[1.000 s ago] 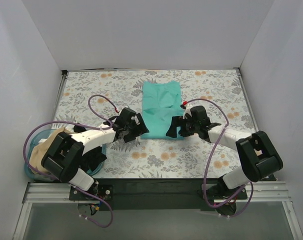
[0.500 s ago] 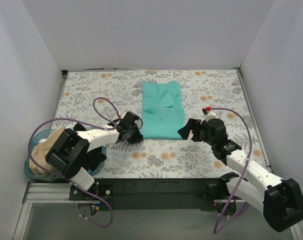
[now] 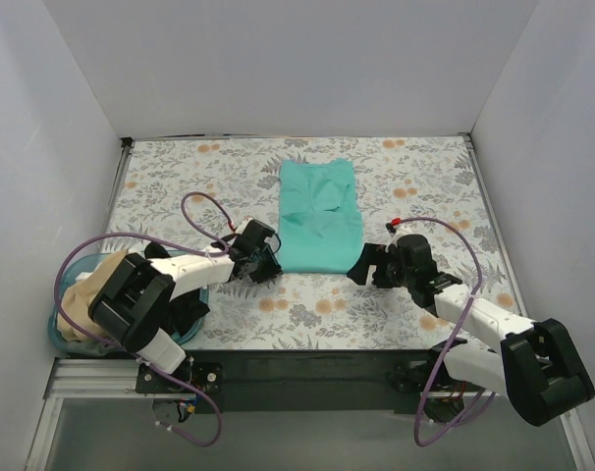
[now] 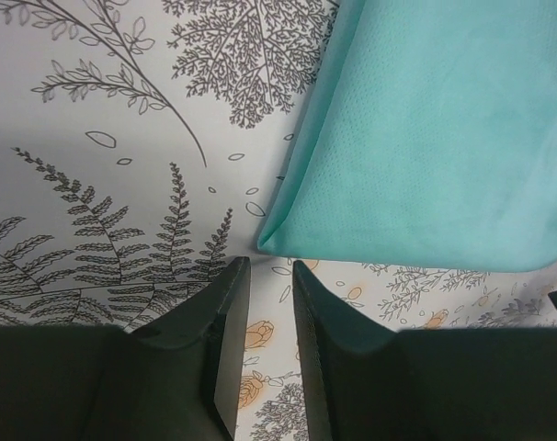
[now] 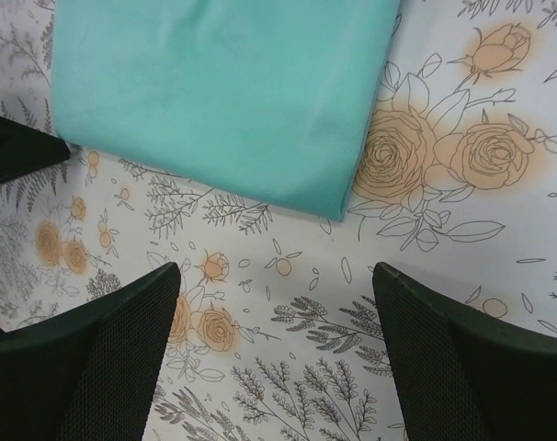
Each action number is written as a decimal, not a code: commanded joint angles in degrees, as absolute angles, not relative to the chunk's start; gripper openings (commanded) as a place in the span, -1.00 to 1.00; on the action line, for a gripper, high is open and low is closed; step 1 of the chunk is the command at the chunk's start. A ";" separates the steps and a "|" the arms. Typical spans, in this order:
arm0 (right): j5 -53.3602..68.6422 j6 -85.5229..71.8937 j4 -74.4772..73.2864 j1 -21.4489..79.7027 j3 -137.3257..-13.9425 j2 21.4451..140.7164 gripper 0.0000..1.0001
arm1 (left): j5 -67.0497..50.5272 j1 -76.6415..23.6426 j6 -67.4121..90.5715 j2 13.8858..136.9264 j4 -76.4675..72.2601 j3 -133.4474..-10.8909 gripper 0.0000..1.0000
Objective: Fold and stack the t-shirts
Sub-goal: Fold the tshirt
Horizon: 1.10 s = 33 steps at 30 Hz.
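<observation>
The teal-green t-shirt (image 3: 319,216) lies folded into a long rectangle at mid-table, also filling the top of the left wrist view (image 4: 426,138) and the right wrist view (image 5: 223,83). My left gripper (image 3: 270,263) sits just off its near left corner (image 4: 271,266), jaws only a narrow gap apart with bare tablecloth between them. At the near right corner my right gripper (image 3: 361,267) stands wide open over the cloth (image 5: 277,268), holding nothing. A tan-beige t-shirt (image 3: 91,289) lies bunched in the blue basket (image 3: 58,334) at the near left.
A floral tablecloth (image 3: 180,177) covers the table. White walls close in the left, back and right sides. Purple cables (image 3: 194,211) loop above both arms. The left gripper's dark finger (image 5: 17,147) shows at the left edge of the right wrist view.
The right gripper has drawn back off the teal shirt's near edge. The left jaws went from wide to a narrow gap. The right arm shifted a little to the right.
</observation>
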State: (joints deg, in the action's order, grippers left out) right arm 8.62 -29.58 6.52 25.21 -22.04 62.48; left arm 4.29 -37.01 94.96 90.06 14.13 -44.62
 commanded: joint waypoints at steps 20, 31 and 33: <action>12.83 -28.48 8.35 25.14 -27.59 73.30 0.49 | 4.66 -37.00 90.97 95.01 10.72 -46.58 -0.87; 8.54 -29.79 8.53 25.05 -30.32 79.01 0.16 | 5.27 -37.00 89.74 93.87 10.63 -45.53 -1.00; 6.43 -30.14 7.30 24.96 -30.58 78.75 0.14 | 5.80 -37.00 89.82 93.43 10.63 -44.92 -1.00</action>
State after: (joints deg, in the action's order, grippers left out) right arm 10.87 -29.89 8.10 25.19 -28.88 78.22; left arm 4.38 -36.97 91.18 94.17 8.45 -46.54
